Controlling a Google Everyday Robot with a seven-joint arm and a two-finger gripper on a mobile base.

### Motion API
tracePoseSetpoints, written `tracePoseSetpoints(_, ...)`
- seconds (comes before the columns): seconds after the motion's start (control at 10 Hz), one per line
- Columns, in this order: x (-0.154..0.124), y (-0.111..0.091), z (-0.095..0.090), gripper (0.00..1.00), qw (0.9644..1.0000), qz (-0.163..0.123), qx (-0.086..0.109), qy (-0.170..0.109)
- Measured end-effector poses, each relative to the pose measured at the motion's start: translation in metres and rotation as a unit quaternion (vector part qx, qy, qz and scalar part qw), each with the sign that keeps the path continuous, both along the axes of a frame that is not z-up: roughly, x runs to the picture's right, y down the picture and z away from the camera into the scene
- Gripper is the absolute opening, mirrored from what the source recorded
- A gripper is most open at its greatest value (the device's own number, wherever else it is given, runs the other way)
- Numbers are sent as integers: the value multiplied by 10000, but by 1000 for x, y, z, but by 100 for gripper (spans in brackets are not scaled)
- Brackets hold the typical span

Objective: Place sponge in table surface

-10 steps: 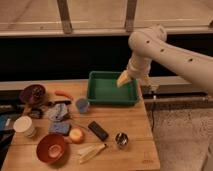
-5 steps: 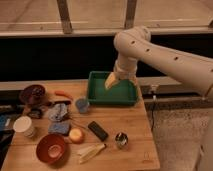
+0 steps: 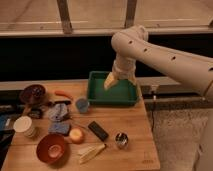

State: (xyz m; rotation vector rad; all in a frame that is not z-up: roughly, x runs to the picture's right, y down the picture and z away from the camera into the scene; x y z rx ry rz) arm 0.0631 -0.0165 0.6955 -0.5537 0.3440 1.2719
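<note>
Leftward and a little nearer is where the arm [image 3: 150, 47] has been swung since the earlier frames: a second ago the empty pincer was held over the right half of the green tray [image 3: 131, 100], and it is now further left over the tray. Nothing on the counter [image 3: 137, 150] appears to have been shifted meanwhile.

At the near edge, a red bowl [image 3: 50, 147] and some pale yellow strips [image 3: 92, 152] are seen, with a small metal cup [image 3: 121, 140] just to their right. Behind these a black bar [image 3: 98, 131] lies at a slant. Bare wood is left to the right of the bar and between it and the tray. A blue cup [image 3: 82, 104] stands further back, just beside the tray's left wall. Furthest back, the pincer [image 3: 114, 80] hangs above the tray, open and empty, clear of the tray floor.

The step in hand is judged to be the empty pincer's move leftward over the tray. The pincer should be kept high until the tray's rim has been passed. The blue cup should be avoided if the leftward path is kept.
</note>
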Motion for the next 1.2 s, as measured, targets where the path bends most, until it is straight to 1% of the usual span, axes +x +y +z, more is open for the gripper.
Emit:
tracePoseSetpoints(0.2, -31, 1, 5, 80, 9992, -322, -34, -229)
tracePoseSetpoints(0.3, -61, 2, 10, 80, 9976, -546, -42, -421)
tracePoseSetpoints(0.4, -84, 3, 13, 80, 9960, -685, -48, -571)
tracePoseSetpoints(0.5, -110, 5, 15, 80, 9936, -848, -53, -748)
tracePoseSetpoints(0.7, -171, 12, 16, 80, 9848, -1237, -64, -1214)
tracePoseSetpoints(0.8, -197, 18, 11, 80, 9793, -1400, -63, -1461)
tracePoseSetpoints(0.9, -200, 19, 11, 80, 9784, -1435, -60, -1488)
tracePoseSetpoints(1.0, -193, 18, 12, 80, 9793, -1443, -68, -1421)
tracePoseSetpoints(1.2, -196, 18, 12, 80, 9789, -1448, -68, -1442)
